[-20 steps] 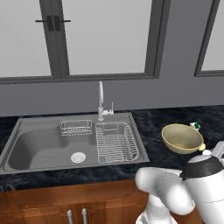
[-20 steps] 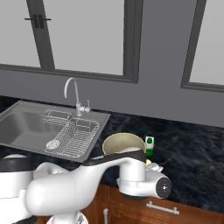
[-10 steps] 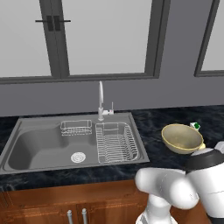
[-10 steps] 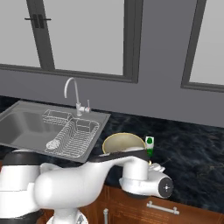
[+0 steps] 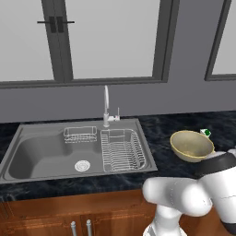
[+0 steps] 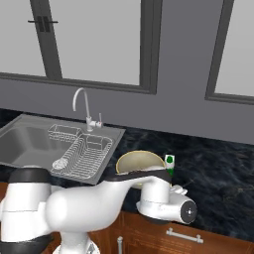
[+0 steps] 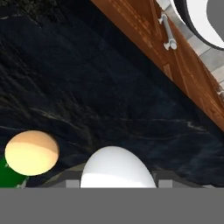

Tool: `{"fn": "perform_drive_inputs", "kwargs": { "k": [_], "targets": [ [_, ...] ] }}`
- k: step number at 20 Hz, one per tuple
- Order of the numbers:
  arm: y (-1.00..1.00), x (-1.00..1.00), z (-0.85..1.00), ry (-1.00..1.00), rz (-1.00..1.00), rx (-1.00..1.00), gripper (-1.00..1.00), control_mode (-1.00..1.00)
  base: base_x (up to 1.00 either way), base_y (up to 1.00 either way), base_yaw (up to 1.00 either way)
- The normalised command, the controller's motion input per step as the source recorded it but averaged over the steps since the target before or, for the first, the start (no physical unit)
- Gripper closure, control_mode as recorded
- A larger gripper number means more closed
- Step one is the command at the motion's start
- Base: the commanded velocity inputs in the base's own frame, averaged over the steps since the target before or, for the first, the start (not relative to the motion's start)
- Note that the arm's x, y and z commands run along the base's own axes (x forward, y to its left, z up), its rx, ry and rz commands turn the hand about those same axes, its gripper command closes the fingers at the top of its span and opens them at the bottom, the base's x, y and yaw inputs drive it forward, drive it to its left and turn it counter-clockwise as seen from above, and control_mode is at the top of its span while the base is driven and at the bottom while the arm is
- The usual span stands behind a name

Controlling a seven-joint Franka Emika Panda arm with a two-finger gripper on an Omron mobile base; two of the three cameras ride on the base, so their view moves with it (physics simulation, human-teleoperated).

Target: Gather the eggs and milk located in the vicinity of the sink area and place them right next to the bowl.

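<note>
In the hand view my gripper [image 7: 117, 180] is shut on a white egg [image 7: 116, 166], which hangs low over the dark counter. A second, tan egg [image 7: 31, 152] lies on the counter just to its left, beside a green patch of the milk [image 7: 6, 175]. The yellowish bowl [image 5: 192, 145] [image 6: 139, 160] stands on the counter right of the sink [image 5: 41, 152] [image 6: 30, 141]. The milk [image 6: 169, 162] [image 5: 206, 132] stands upright against the bowl's far right side. My wrist hangs just in front of the bowl and the milk.
A wire dish rack [image 5: 122, 150] and a small wire basket [image 5: 80, 133] sit in the sink in front of the chrome faucet [image 5: 106, 103]. Wooden cabinet fronts with metal handles [image 7: 168, 33] run below the counter edge. Dark counter [image 6: 218, 173] stretches right of the bowl.
The arm has shifted slightly to the right in front of the bowl. The gripper has stayed shut; bowl and milk have not moved.
</note>
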Motion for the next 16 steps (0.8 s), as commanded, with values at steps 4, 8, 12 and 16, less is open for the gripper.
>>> {"fn": "perform_drive_inputs", "kwargs": {
  "k": [4,8,12,16],
  "targets": [
    [0.0,0.08,-0.1,0.0,0.0,0.0,1.0,-1.0,0.0,0.0,0.0],
    [-0.01,0.12,-0.09,0.0,0.0,0.0,1.0,-1.0,0.0,0.0,0.0],
    [-0.06,0.11,-0.06,0.0,0.0,0.0,1.0,-1.0,0.0,0.0,0.0],
    [-0.04,0.09,-0.07,0.0,0.0,0.0,1.0,-1.0,0.0,0.0,0.0]
  ]
}}
